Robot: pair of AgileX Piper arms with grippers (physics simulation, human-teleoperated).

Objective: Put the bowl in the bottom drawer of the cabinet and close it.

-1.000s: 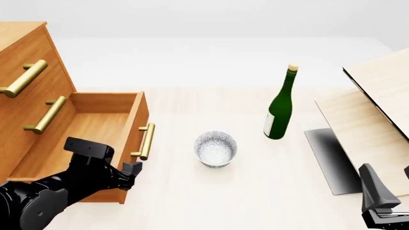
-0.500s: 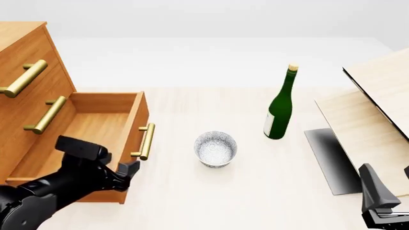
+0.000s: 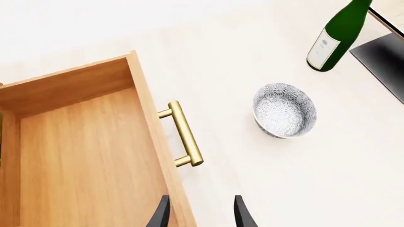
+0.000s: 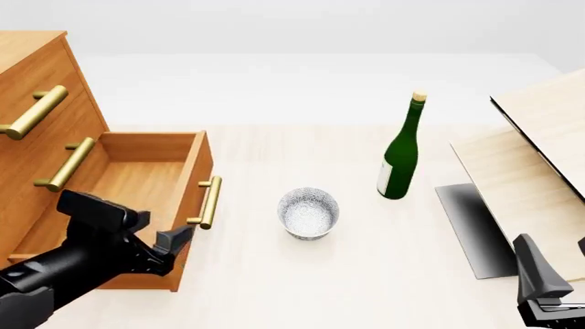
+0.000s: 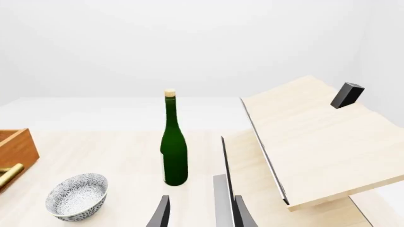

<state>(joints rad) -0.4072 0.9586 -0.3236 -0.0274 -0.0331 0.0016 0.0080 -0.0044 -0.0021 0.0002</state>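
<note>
Left gripper (image 4: 180, 241) hovers with fingers apart and empty at the front corner of the pulled-out bottom drawer (image 4: 137, 179); the bowl (image 4: 308, 212) sits upright on the desk (image 4: 366, 274) ahead to its right. Right gripper (image 5: 196, 213) rests spread, empty, low and well apart.

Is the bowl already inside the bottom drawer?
No. In the front view the bowl sits on the table, to the right of the open, empty bottom drawer.
</note>
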